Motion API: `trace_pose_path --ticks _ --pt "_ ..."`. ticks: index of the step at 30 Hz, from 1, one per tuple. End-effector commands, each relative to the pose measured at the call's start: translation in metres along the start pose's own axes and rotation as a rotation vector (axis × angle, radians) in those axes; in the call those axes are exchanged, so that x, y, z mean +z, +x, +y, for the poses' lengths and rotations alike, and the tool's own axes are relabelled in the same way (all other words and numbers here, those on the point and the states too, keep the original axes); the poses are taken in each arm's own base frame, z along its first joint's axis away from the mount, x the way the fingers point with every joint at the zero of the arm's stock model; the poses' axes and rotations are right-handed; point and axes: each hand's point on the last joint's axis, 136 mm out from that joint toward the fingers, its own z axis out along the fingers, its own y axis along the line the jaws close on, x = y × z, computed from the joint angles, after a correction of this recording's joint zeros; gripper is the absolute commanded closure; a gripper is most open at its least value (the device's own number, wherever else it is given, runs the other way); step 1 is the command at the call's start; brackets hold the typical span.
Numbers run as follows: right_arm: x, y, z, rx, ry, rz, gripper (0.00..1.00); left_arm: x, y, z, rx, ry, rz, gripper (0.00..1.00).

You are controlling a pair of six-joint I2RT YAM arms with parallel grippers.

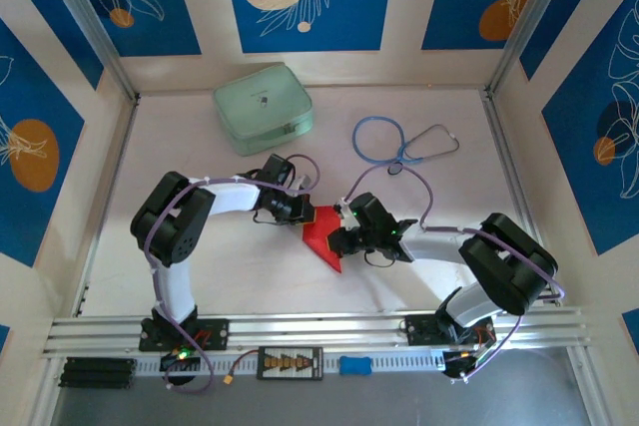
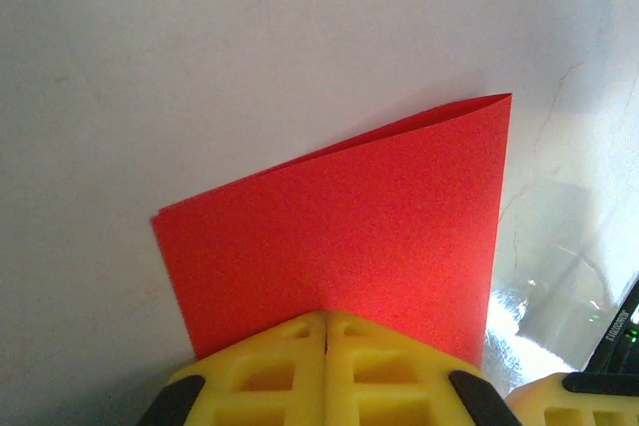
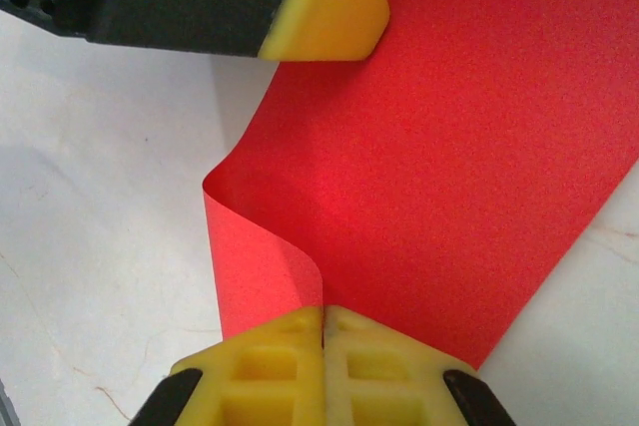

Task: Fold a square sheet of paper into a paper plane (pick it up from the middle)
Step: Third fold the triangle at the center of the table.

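The square sheet of paper (image 1: 321, 234), one red piece partly folded, sits at centre frame in the top view. Both arms bend inward to it, the left gripper (image 1: 303, 213) and right gripper (image 1: 337, 239) each clamped tight on an edge. Its left edge curls up in the right wrist view. One pale green case (image 1: 263, 107) and one blue looped tube (image 1: 379, 139) lie well apart above, with bare table (image 1: 240, 271) below.

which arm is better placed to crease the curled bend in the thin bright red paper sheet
Right, probably. The right gripper is shut on the thin bright red paper sheet right beside the rounded uncreased bend; the left gripper pinches the far edge, better suited as anchor.
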Motion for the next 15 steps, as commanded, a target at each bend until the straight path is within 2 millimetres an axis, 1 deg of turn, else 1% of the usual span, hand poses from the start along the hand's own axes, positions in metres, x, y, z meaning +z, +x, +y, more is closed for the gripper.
trace_pose_path --ticks 1,11,15 --pt "0.0006 -0.0017 0.0031 -0.013 -0.013 0.016 1.00 0.0075 0.0167 0.0255 -0.031 -0.093 0.036 0.94" --pt "-0.0067 0.0074 0.0017 0.016 -0.013 0.022 1.00 0.0046 0.0167 0.0239 -0.030 -0.094 0.032 0.94" --pt "-0.0043 0.0074 -0.0023 0.014 -0.003 0.013 1.00 0.0044 0.0152 0.0215 -0.034 -0.087 0.027 0.94"
